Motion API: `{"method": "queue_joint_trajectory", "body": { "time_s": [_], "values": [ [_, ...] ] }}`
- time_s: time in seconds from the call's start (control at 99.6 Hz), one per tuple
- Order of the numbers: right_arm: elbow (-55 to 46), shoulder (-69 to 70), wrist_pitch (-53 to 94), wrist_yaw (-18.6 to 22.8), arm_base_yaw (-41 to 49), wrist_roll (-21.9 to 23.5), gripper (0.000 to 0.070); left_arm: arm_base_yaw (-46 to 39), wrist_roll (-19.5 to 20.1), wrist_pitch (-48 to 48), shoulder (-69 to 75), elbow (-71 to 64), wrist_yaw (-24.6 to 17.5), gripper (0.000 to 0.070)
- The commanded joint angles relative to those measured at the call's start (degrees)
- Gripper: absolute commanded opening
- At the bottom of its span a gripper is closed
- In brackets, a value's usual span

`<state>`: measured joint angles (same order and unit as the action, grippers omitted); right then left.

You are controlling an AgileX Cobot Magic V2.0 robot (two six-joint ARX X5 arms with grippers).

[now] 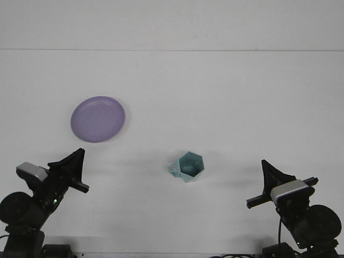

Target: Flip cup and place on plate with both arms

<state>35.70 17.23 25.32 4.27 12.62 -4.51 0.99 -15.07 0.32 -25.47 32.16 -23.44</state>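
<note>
- Cup stands mouth-up on the table, near centre, handle to the left.
- Plate lies far-left of it, well apart, bare.
- Left gripper sits by the near-left edge, right gripper near-right; whether either is open I cannot tell.
- Wide bare table between them.

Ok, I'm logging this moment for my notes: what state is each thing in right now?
Cup: on the table, mouth towards the camera, handle to the left, apart from the plate and both grippers.
Plate: flat on the table, nothing on it.
Left gripper: raised at the near left edge, holding nothing.
Right gripper: raised at the near right edge, holding nothing.
</note>
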Motion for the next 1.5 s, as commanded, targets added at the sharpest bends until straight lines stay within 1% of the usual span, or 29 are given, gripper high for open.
{"method": "queue_joint_trajectory", "body": {
  "time_s": [0.0,0.151,0.331,0.522,0.773,0.804,0.824,0.874,0.884,0.924,0.944,0.984,1.035,1.095,1.125,1.205,1.246,1.296,1.396,1.487],
  "values": [
    [0.2,-0.52,-0.72,-0.24,0.0,0.66,0.0,1.64,4.61,-0.63,-4.81,4.81,-1.07,0.0012],
    [0.22,-1.14,-0.79,-0.2,0.0,0.72,0.0,8.74,8.92,-5.05,-16.7,15.61,-1.07,0.0012],
    [0.22,-1.14,0.39,-0.2,0.0,0.7,0.0,17.73,14.29,-17.86,-32.3,31.28,-0.79,0.0012],
    [0.22,-1.14,1.55,-0.17,0.0,0.68,0.0,24.61,17.66,-30.18,-46.99,47.74,-0.57,0.0012],
    [0.22,-1.14,2.21,-0.17,0.0,0.68,0.0,31.78,21.73,-40.57,-61.53,62.07,-0.37,0.002],
    [0.22,-1.14,2.23,-0.17,0.0,0.68,0.0,32.48,22.1,-41.66,-62.99,63.39,-0.26,0.0031],
    [0.22,-1.14,2.21,-0.17,0.0,0.68,0.0,32.98,22.25,-42.49,-64.08,64.35,-0.11,0.0051],
    [0.22,-1.14,2.23,-0.17,0.0,0.68,0.0,34.1,22.73,-44.54,-66.62,66.71,0.52,0.0136],
    [0.22,-1.14,2.23,-0.17,0.0,0.68,0.0,34.29,22.86,-44.89,-67.04,67.08,0.77,0.0165],
    [0.22,-1.14,2.21,-0.17,0.0,0.66,0.0,35.17,23.58,-46.8,-69.16,69.05,2.03,0.0245],
    [0.22,-1.14,2.23,-0.17,0.0,0.66,0.0,35.54,23.98,-47.82,-70.16,70.07,2.8,0.0274],
    [0.22,-1.14,2.23,-0.17,0.0,0.66,0.0,36.24,24.94,-49.92,-72.17,72.06,4.22,0.0303],
    [0.22,-1.14,2.23,-0.13,0.0,0.68,0.0,37.05,25.94,-52.59,-74.71,74.71,5.03,0.0305],
    [0.22,-1.14,2.23,0.13,0.0,0.68,0.0,37.66,26.36,-54.75,-77.64,77.59,5.03,0.0306],
    [0.22,-1.14,2.23,0.22,0.0,0.68,0.0,37.79,26.62,-55.95,-78.9,78.99,4.98,0.0319],
    [0.22,-1.14,2.23,0.22,0.0,0.68,0.0,38.25,27.08,-58.73,-82.42,82.62,5.01,0.046],
    [0.22,-1.14,2.25,0.22,0.0,0.68,0.0,38.34,27.1,-60.11,-83.8,84.11,5.01,0.0498],
    [0.22,-1.14,2.32,0.22,0.0,0.66,0.0,38.58,27.43,-61.33,-85.57,85.64,5.01,0.0493],
    [0.22,-1.14,2.45,0.22,0.0,0.66,0.0,39.12,27.74,-63.08,-87.78,86.75,4.94,0.0419],
    [0.22,-1.14,2.54,0.24,0.0,0.66,0.0,39.71,27.8,-64.26,-89.22,86.75,4.42,0.0421]
  ]
}}
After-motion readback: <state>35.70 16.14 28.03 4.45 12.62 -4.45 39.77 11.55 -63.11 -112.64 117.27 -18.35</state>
